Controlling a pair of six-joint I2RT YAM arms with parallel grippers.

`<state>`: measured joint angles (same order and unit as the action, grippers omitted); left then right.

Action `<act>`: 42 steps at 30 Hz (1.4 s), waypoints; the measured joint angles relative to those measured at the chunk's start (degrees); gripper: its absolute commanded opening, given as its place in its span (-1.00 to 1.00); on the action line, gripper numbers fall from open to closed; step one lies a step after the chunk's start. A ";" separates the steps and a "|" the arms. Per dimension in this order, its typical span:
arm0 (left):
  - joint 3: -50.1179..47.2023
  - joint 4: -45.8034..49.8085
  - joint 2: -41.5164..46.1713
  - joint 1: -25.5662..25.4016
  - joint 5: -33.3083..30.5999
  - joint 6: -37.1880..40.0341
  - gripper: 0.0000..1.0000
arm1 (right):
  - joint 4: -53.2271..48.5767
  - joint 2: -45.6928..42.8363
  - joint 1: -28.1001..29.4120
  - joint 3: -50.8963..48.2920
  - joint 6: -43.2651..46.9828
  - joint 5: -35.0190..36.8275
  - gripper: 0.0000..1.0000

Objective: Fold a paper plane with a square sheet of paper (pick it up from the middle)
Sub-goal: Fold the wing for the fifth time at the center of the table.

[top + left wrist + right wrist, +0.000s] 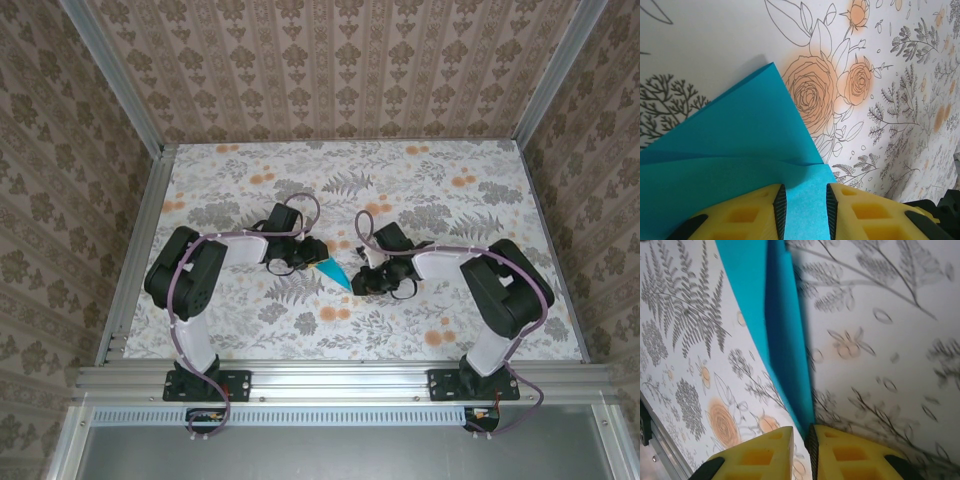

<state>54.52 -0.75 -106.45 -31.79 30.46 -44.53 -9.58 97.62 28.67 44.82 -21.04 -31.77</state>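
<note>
Nearest me, both arms rise from the rail [330,380] at the front edge of the table [400,340]. The left arm [190,285] and the right arm [500,290] each bend inward, so their wrists come close together around mid-table. Between those wrists sits the paper [336,271], a small folded turquoise shape that narrows toward the right arm's wrist. I cannot tell whether it rests on the table or is held just above it.

On the left wrist camera, the left fingers [740,217] stand partly apart. The paper [740,130] fills the gap between the pads and spreads out beyond them in two overlapping layers, with a fold edge running across just past the fingertips. I cannot tell whether the pads actually press on it or merely straddle it.

On the right wrist camera, the right fingers [760,455] stand nearly together, with only a thin slit between them. The narrow end of the paper [782,340] runs straight into that slit, but the fingers have not yet closed on its tip. The paper widens away from the fingers, one face lit and the other in shade along a crease.

Farther off, the flower-printed table runs back to the patterned walls [340,70].
</note>
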 measured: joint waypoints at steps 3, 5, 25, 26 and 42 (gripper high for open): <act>0.26 0.42 -0.07 0.02 -0.15 0.02 -0.38 | -1.33 -1.07 -0.04 -0.70 -0.15 0.04 -0.62; 0.33 0.55 -0.11 0.04 -0.15 0.02 -0.38 | -2.40 -1.68 -0.04 -1.05 -0.17 0.09 -0.62; 0.79 1.22 -0.22 0.00 -0.02 0.68 -0.38 | 2.47 1.27 3.65 10.36 -5.88 -1.49 -0.67; 0.85 1.36 -0.22 0.02 -0.04 0.70 -0.38 | 2.78 2.67 3.65 10.95 -6.25 -1.51 -0.67; 2.03 3.08 -0.33 0.00 -0.04 1.44 -0.36 | 0.15 9.22 3.65 13.00 -7.30 1.57 -0.70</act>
<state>56.55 2.33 -106.78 -31.79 30.41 -43.09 -9.43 106.85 32.32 57.82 -28.34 -30.20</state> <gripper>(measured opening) 0.318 0.154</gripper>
